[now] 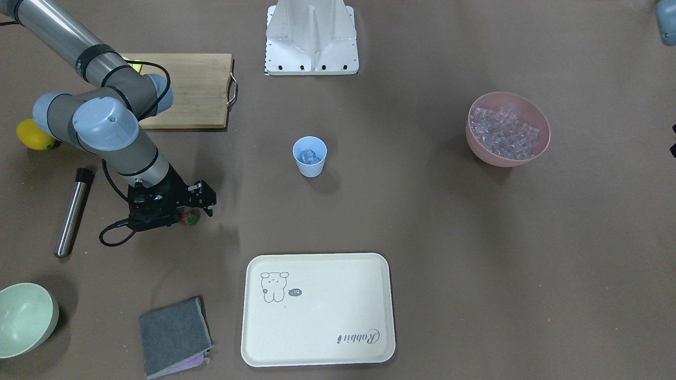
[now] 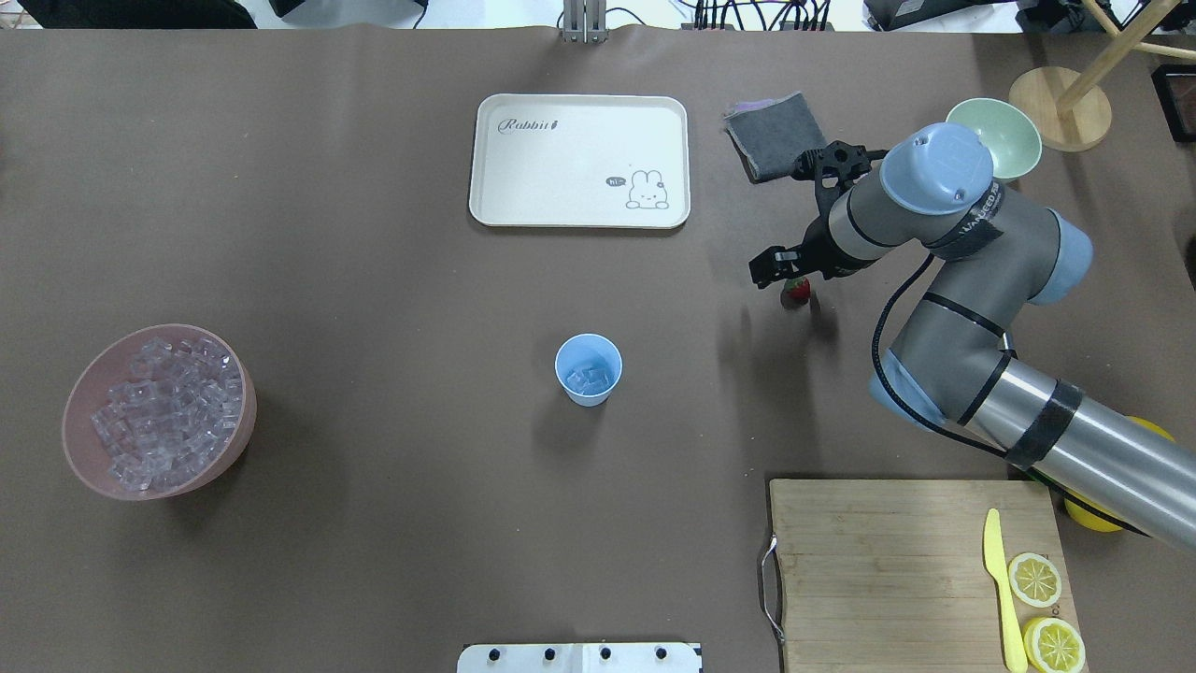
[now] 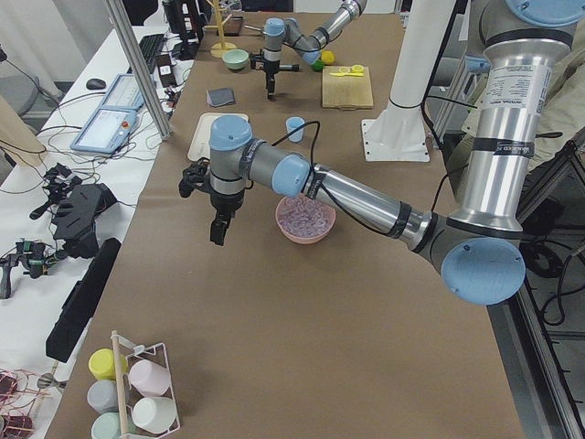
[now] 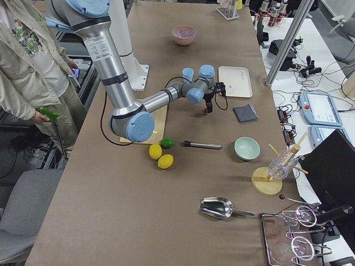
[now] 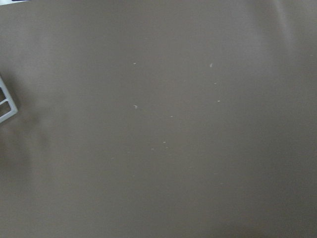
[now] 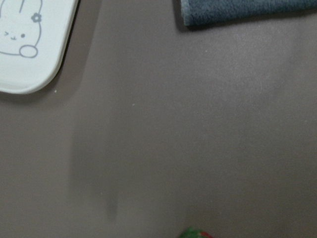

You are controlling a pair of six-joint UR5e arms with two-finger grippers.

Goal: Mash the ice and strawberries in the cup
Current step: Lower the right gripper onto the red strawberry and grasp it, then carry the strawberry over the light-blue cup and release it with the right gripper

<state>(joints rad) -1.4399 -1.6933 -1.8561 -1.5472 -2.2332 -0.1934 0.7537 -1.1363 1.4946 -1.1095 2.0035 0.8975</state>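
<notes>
The light-blue cup (image 2: 589, 369) stands mid-table with a few ice cubes (image 2: 590, 378) inside. More ice (image 2: 163, 411) fills the pink bowl (image 2: 84, 449) at the left. A small red strawberry (image 2: 796, 291) with a green cap is right of the cup. My right gripper (image 2: 790, 280) points down over it, apparently open, with the berry (image 1: 189, 218) between its fingers. The berry's top (image 6: 195, 233) shows at the bottom edge of the right wrist view. My left gripper (image 3: 218, 236) hangs above bare table beside the pink bowl (image 3: 306, 219); it is open.
A cream tray (image 2: 579, 201) lies beyond the cup, with a grey cloth (image 2: 774, 136) and a pale green bowl (image 2: 1004, 140) to its right. A steel cylinder (image 1: 73, 214) lies near the right arm. Nearer me is a cutting board (image 2: 888, 561) with a yellow knife (image 2: 998, 584) and lemon slices (image 2: 1037, 579).
</notes>
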